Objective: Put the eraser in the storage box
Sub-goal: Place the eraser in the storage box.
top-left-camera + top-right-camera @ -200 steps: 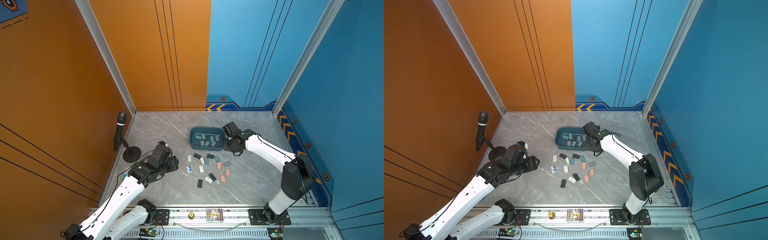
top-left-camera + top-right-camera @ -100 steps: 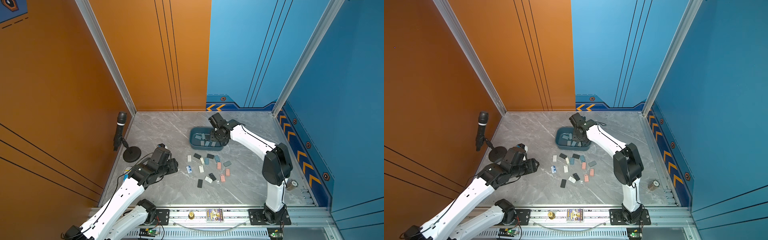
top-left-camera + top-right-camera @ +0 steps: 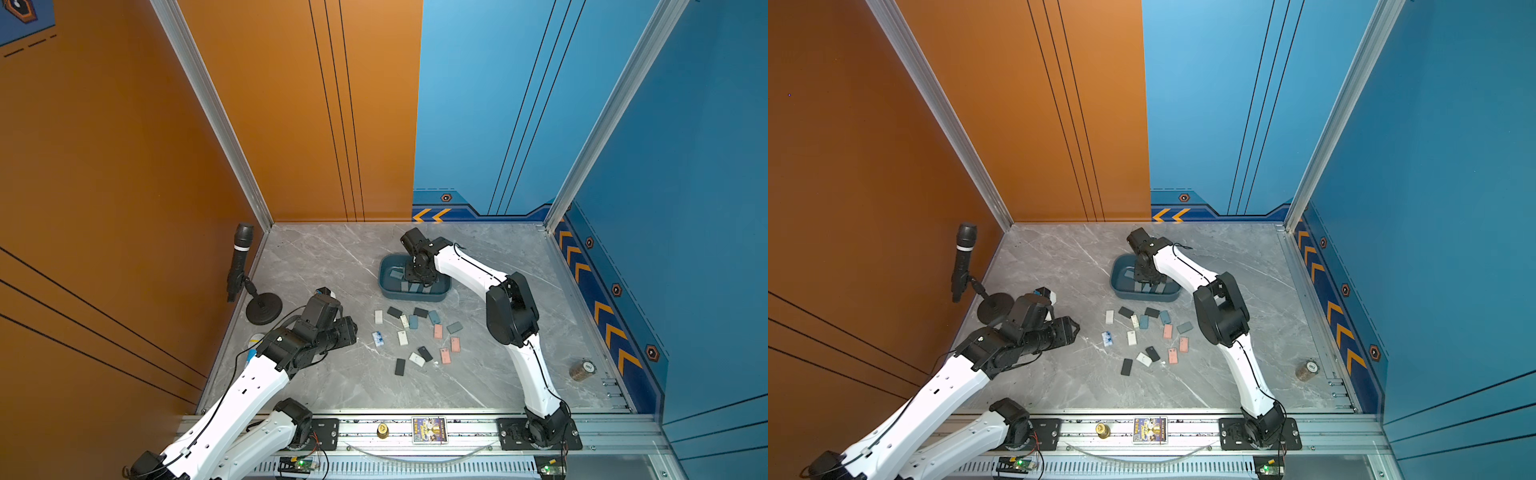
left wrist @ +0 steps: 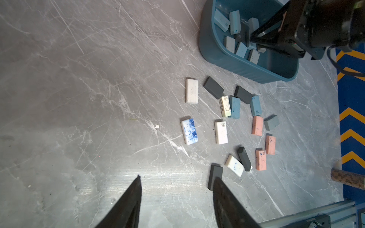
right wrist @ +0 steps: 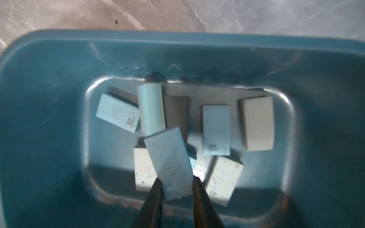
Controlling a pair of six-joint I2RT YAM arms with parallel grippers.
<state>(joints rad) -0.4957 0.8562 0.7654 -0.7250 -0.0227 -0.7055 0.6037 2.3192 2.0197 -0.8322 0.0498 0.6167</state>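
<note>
Right tool (image 5: 177,179) clamped on pale blue eraser (image 5: 167,158), low inside storage box (image 5: 177,36), over others lying there. Drop-off step. Next, likely: part jaws, lift straight out. Left tool (image 4: 177,177) spread, empty, above table (image 4: 79,98).

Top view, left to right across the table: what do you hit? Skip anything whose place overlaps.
microphone → left tool → storage box → brown roll. Things sharing the box's span are left out.
</note>
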